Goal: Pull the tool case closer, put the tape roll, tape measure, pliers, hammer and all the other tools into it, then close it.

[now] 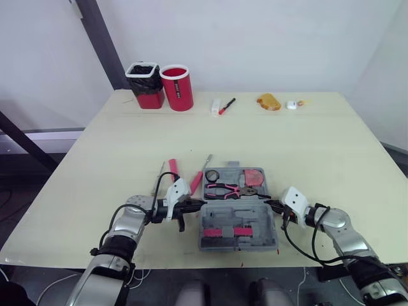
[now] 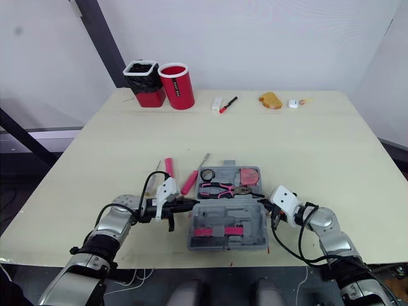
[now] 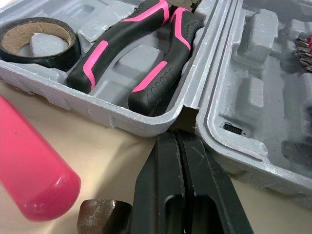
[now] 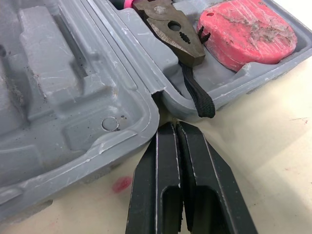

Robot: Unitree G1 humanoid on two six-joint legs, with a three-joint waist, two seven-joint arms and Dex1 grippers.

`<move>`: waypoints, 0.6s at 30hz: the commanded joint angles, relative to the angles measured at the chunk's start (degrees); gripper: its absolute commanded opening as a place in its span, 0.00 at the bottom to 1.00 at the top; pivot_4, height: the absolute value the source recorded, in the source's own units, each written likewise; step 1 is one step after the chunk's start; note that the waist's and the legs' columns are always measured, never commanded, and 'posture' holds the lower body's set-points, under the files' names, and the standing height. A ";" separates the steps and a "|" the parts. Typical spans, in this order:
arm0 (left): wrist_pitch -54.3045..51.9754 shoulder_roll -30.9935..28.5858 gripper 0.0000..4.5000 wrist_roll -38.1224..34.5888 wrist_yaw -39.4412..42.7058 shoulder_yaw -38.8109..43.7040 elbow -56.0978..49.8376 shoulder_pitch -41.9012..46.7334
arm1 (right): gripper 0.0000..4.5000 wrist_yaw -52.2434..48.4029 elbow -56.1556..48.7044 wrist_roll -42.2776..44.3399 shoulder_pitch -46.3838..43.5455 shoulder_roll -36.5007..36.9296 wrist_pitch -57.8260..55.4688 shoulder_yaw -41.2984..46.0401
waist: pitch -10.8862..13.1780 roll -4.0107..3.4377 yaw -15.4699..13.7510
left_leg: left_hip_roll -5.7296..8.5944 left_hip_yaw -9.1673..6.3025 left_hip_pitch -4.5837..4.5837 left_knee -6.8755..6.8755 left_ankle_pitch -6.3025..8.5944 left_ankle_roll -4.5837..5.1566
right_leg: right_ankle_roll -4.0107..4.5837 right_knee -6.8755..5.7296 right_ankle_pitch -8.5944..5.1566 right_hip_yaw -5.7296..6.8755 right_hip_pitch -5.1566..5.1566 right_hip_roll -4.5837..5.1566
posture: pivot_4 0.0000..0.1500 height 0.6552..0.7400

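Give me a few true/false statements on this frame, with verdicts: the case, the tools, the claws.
1. The case is open. True.
2. The pliers lie in the case. True.
3. The tape roll lies on the table outside the case. False: it sits in the case, beside the pliers.
4. The left claw is open. False: it is shut, at the case's left side.
5. The right claw holds the tape measure. False: it is shut on nothing; the tape measure lies in the case.

**Pale table (image 1: 287,146), white wall (image 1: 255,38)**

A big, pale yellow table stands by a plain white wall. A black post (image 1: 102,44) leans up the wall behind the table's far left corner. The floor (image 1: 16,191) beside the table is dark. The light is soft and even.
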State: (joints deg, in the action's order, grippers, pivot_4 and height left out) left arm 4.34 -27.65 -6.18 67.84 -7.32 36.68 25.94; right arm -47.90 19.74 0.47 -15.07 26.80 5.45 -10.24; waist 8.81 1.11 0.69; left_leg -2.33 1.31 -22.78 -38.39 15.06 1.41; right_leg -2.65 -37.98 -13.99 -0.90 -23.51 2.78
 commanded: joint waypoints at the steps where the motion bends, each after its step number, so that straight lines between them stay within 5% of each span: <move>1: 0.43 0.04 0.00 0.05 -0.95 0.43 -0.24 -0.22 | 0.02 0.15 -0.77 -0.82 0.36 0.96 0.97 -0.02 | 0.00 0.00 -0.01 | 0.00 0.00 0.00 0.00 0.00 0.00 | 0.00 0.00 0.00 0.00 0.00 0.00 | 1.00 0.97; 10: -0.05 -1.30 0.00 -1.55 -1.74 2.10 -2.68 -2.33 | 0.02 0.66 -2.55 0.84 2.25 3.38 1.89 2.46 | 0.00 0.00 0.04 | 0.00 0.00 0.00 0.00 0.00 0.00 | 0.00 0.00 0.00 -0.01 0.00 0.00 | 1.00 0.97; 18: -3.97 -3.83 0.00 -10.17 -1.99 9.31 -18.55 -11.84 | 0.02 0.85 -11.04 9.66 9.99 4.31 0.40 10.41 | 0.00 0.00 0.06 | -0.02 -0.03 -0.01 0.03 0.00 0.00 | 0.00 0.02 0.00 -0.02 -0.01 0.02 | 1.00 0.97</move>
State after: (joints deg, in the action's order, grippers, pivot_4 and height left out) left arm 0.96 -30.64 -12.95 66.42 -1.15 23.78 15.82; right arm -47.13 12.64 6.49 -6.47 30.93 5.54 -3.25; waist 8.81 1.11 0.75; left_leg -2.35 1.27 -22.78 -38.36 15.06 1.41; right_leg -2.64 -37.96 -14.00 -0.91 -23.52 2.81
